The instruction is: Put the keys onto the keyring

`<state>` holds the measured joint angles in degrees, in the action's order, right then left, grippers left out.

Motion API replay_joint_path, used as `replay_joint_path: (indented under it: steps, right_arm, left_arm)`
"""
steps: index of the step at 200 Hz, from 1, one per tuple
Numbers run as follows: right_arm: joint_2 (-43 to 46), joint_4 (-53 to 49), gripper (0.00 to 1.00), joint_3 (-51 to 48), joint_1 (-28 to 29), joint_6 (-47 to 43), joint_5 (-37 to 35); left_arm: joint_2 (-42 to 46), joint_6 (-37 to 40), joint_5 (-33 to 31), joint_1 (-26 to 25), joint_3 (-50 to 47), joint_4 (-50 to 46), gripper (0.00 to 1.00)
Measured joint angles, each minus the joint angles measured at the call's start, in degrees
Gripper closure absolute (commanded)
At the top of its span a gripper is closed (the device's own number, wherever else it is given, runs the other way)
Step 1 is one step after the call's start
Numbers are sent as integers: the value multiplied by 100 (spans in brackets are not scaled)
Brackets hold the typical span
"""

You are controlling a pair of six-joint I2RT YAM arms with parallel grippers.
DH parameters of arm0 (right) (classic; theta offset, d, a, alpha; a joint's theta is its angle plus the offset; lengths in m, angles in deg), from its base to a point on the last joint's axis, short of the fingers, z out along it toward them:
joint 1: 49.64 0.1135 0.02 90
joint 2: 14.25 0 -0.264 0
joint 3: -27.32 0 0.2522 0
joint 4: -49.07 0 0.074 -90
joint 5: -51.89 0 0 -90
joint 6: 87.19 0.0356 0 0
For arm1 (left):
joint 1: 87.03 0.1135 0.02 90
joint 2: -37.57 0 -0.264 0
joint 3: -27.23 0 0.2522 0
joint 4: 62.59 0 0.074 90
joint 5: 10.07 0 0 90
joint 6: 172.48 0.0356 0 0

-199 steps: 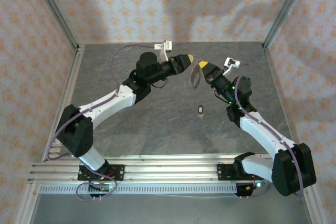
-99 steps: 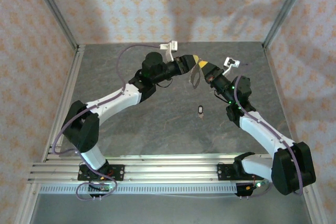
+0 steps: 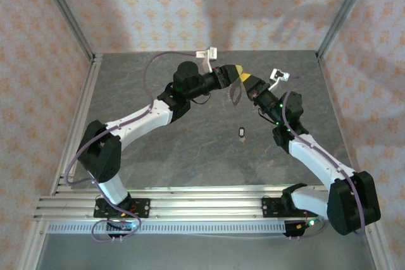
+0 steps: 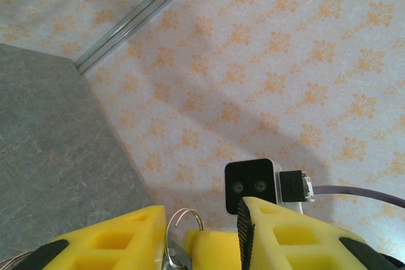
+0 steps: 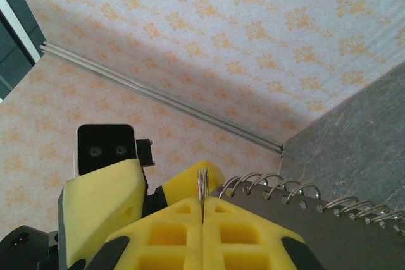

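A: Count it out for me; what lies on the table (image 3: 177, 150)?

B: One key (image 3: 243, 133), dark-headed, flat on the surface right of centre and nearer than both gripper tips. There is one keyring (image 3: 235, 96) too, not on the table but held in the air above it, just below the spot where the two tips meet; key and ring are well apart.

A: Which of the two arms has the ring?

B: The right gripper (image 3: 247, 80); in its wrist view its two yellow fingers (image 5: 183, 232) are pressed together, and the thin wire of the keyring (image 5: 202, 181) stands out of the seam between them, so it is pinching the ring.

A: And the left gripper (image 3: 234, 72)?

B: Tip to tip with the right one; in its own wrist view its two fingers (image 4: 107, 245) stand spread. Between them are the wire loop, just beside the finger on the left of that view, and the yellow tip of the right gripper; whether either finger touches the wire I cannot tell.

A: Anything else up there?

B: One row of wire coils (image 5: 285, 188) along a dark flat edge, just right of the right gripper's fingers; what it belongs to I cannot tell.
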<state>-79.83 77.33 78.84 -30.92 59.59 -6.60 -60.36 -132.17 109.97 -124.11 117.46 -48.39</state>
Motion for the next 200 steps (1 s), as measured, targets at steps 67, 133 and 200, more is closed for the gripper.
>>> replay_joint_path:
  steps: [67,133,200]
  right_arm:
    - [0,-7,100,0,0,-24,0]
    - [0,-13,100,0,0,-66,2]
    - [7,-39,100,0,-2,-109,17]
  left_arm:
    - [-26,2,79,-7,-2,2,68]
    - [-26,9,96,-7,-68,13,78]
    - [-28,210,127,-2,-79,-76,99]
